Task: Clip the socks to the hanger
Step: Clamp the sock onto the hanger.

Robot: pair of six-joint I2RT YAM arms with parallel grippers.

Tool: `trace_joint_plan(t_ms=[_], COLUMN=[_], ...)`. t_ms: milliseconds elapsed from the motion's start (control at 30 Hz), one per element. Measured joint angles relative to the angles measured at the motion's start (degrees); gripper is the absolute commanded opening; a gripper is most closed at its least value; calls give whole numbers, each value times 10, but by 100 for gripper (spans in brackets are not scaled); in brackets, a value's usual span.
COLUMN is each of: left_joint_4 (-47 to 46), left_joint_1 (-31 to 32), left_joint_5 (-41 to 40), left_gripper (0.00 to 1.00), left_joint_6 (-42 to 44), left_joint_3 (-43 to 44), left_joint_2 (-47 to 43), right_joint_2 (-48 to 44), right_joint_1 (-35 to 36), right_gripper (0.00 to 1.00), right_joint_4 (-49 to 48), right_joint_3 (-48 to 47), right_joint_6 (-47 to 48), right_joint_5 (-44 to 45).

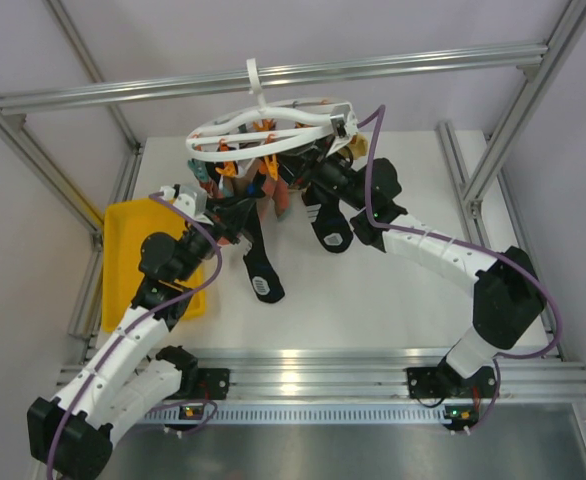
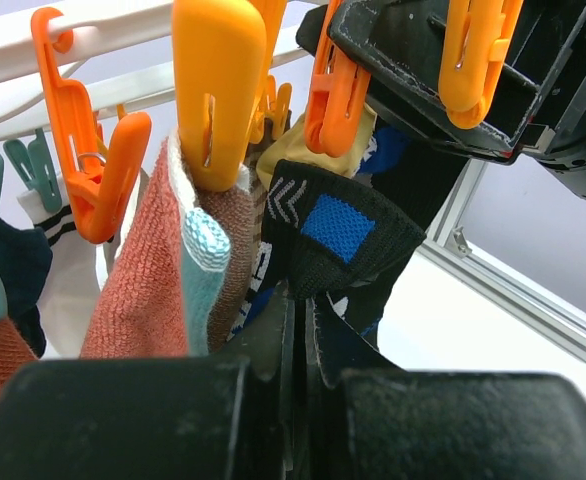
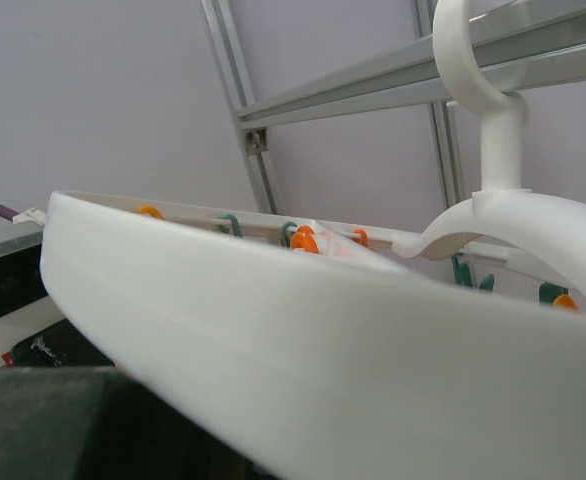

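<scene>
The white round hanger [image 1: 263,128] hangs by its hook from the top rail, with orange and teal clips under its rings. My left gripper [image 1: 239,218] is shut on the cuff of a dark navy sock [image 2: 338,235] with a blue patch, just under the clips; the sock's foot hangs down to the table [image 1: 261,270]. An orange clip [image 2: 213,90] beside it holds a brown sock with light-blue edging [image 2: 138,300]. My right gripper [image 1: 341,132] is at the hanger's right rim; the white ring [image 3: 323,340] fills its view and hides the fingertips. Another dark sock [image 1: 331,228] hangs below.
A yellow tray [image 1: 123,235] lies on the table at the left, beside my left arm. Aluminium frame rails run across the back and down both sides. More clipped socks hang at the left in the left wrist view [image 2: 13,260].
</scene>
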State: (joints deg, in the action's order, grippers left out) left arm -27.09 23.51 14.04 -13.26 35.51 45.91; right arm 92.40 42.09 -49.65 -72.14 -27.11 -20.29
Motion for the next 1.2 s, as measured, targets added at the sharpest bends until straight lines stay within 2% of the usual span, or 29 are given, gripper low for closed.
trace_joint_plan(t_ms=[1200], left_joint_4=[-60], left_joint_1=[2], left_joint_5=[0], left_gripper=[0], left_joint_6=[16], left_joint_3=[-2], left_joint_2=[12], right_joint_2=[0], right_joint_1=[0], right_gripper=[0], right_joint_4=[35], right_joint_3=[-23], right_joint_6=[-26], right_joint_5=[15])
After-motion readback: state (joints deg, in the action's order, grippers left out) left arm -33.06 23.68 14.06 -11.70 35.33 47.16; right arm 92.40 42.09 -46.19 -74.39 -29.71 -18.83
